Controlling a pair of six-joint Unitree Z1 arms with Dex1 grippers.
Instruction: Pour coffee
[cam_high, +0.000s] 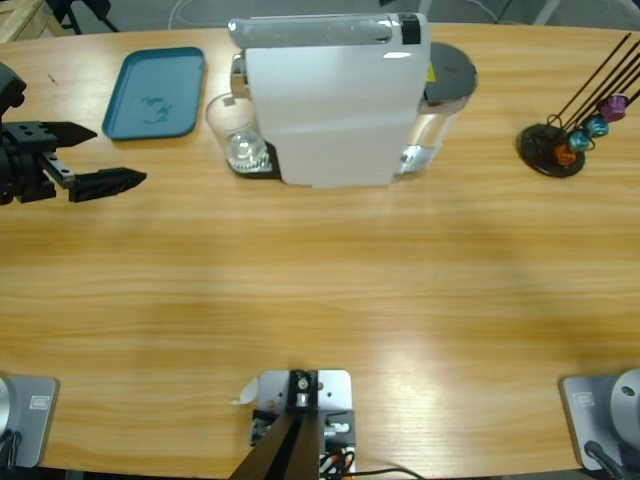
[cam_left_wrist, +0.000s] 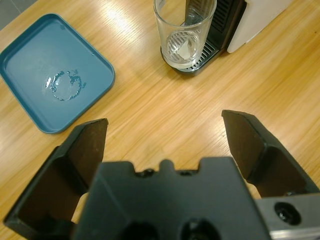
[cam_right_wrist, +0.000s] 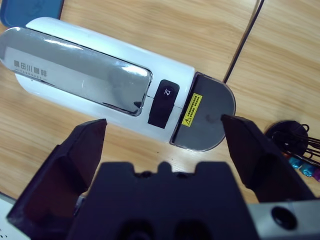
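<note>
Coffee glass (cam_left_wrist: 184, 31) on machine's drip tray (cam_left_wrist: 197, 60); left end effector (cam_left_wrist: 165, 132) and right end effector (cam_right_wrist: 162, 132) both spread wide, empty.

A yellow rectangular warning sticker (cam_right_wrist: 192, 110) with a triangle sign sits on the white and chrome coffee machine (cam_right_wrist: 100, 80), its small print (like the chrome lid's lettering) too small to read.

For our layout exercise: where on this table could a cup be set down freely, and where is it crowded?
Free: the wide bare wood in front of the coffee machine, and between the machine and the capsule rack. The blue tray holds only a few droplets. Crowded: around the glass on the machine's drip tray, near the left gripper.
</note>
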